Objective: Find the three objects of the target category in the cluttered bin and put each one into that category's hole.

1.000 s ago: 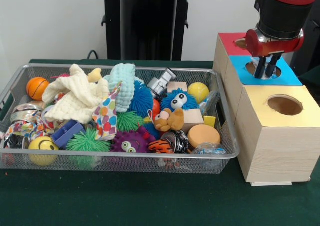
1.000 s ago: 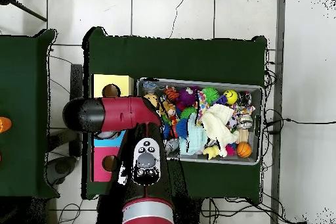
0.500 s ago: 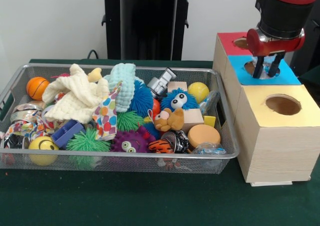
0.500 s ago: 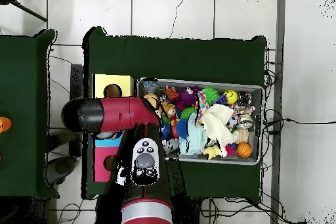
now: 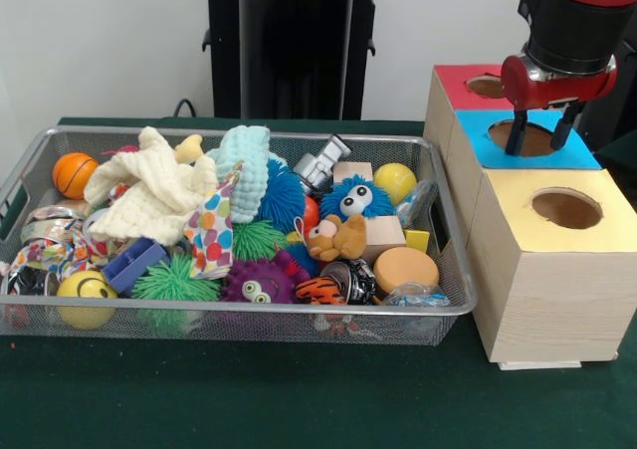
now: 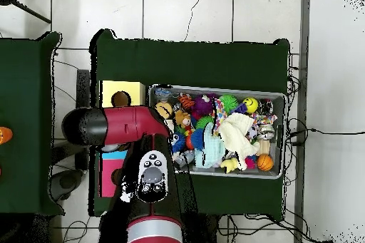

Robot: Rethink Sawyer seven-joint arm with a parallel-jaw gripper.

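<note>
One wire bin [image 5: 453, 270], three holed boxes [image 5: 557, 270], two yellow balls [image 5: 395, 181]

The arm [image 6: 117, 125] is a thick glossy red cylinder capped by a rounded black end, with a red, ribbed-looking base segment just below it. A black and grey panel [image 6: 150, 176] with small round buttons sits on the link beside that cylinder. The gripper [image 5: 542, 130] has two thin dark fingers [image 5: 516, 135] under a red wrist collar and a wide black sleeve.

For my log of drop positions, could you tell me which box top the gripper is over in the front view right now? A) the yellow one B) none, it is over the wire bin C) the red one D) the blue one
D: the gripper hangs open and empty right above the hole in the blue box top, between the red and yellow tops.
</note>
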